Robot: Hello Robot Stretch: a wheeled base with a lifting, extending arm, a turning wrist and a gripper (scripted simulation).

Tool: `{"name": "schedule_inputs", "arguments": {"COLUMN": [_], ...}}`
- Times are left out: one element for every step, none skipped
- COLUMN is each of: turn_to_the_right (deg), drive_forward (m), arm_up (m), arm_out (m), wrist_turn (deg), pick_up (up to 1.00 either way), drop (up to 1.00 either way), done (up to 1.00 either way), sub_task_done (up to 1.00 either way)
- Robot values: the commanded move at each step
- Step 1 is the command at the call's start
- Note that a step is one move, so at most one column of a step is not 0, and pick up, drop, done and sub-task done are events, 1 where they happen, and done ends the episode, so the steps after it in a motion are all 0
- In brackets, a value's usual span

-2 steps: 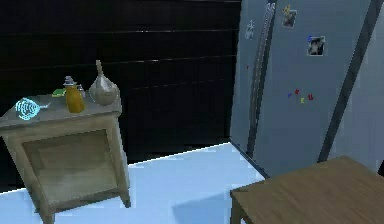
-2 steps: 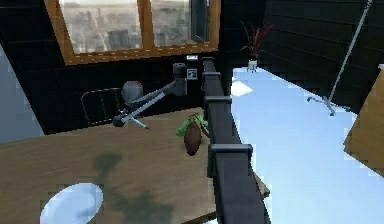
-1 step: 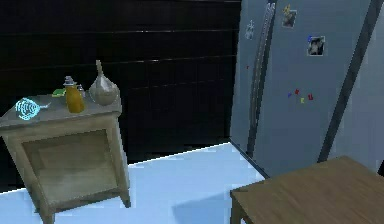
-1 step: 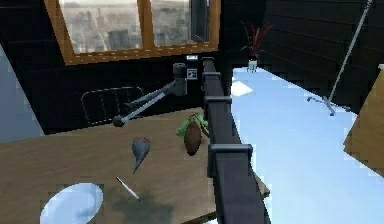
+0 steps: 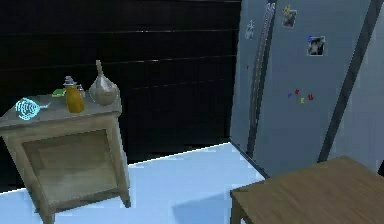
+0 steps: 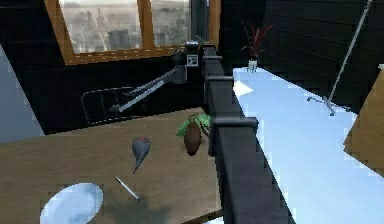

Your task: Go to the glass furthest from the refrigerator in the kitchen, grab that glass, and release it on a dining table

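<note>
A small wooden stand (image 5: 70, 160) stood on the pale floor (image 5: 190, 180) against a dark wall (image 5: 170, 50), left of the fridge (image 5: 300, 100). A bluish see-through blob (image 5: 27, 108) sat at the stand's left edge. The gripper (image 6: 125, 103) hung beyond the dining table (image 6: 50, 160), under a window (image 6: 110, 25); whether it held anything could not be told.

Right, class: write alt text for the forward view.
A grey refrigerator stands at the right beside a dark wall. At the left, a small wooden cabinet bears a grey vase and an amber bottle; a wooden tabletop's corner shows bottom right.
</note>
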Motion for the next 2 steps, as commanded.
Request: {"name": "schedule_inputs", "arguments": {"turn_to_the_right": [0.0, 0.0], "drive_forward": [0.0, 0.0], "arm_up": [0.0, 0.0], "arm_out": [-0.08, 0.0], "wrist_turn": [0.0, 0.0], "pick_up": [0.0, 0.0], "drop": [0.0, 0.0], "done": [0.0, 1.0], "sub_task_done": [0.0, 0.0]}}
